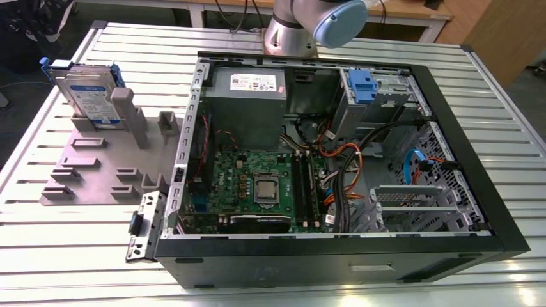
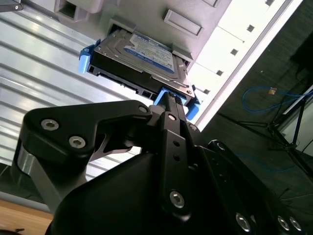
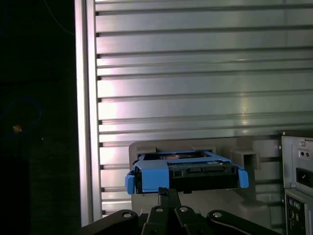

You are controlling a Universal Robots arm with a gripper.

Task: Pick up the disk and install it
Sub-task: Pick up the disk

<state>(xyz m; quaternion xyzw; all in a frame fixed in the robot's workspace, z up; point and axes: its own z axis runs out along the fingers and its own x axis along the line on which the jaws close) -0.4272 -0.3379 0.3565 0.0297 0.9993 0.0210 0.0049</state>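
The disk (image 1: 85, 96) stands on edge in a slot of the grey holder plate (image 1: 94, 169) at the exterior view's left, silver with a white-and-blue label and a blue carrier around it. Both wrist views look along my gripper toward the disk (image 2: 142, 54) (image 3: 183, 169). My gripper (image 2: 168, 98) (image 3: 168, 193) is shut, its slim fingertips pressed together with nothing between them. The tips line up with the blue carrier's edge, and I cannot tell whether they touch it. The arm's base (image 1: 298, 29) rises behind the computer.
An open black computer case (image 1: 477, 166) lies on the slatted metal table (image 1: 68, 256), with the motherboard, cables and a drive bay with a blue latch (image 1: 362, 86) exposed. The case's rear panel (image 3: 298, 166) stands close beside the holder. A table edge (image 3: 83, 122) drops to dark floor.
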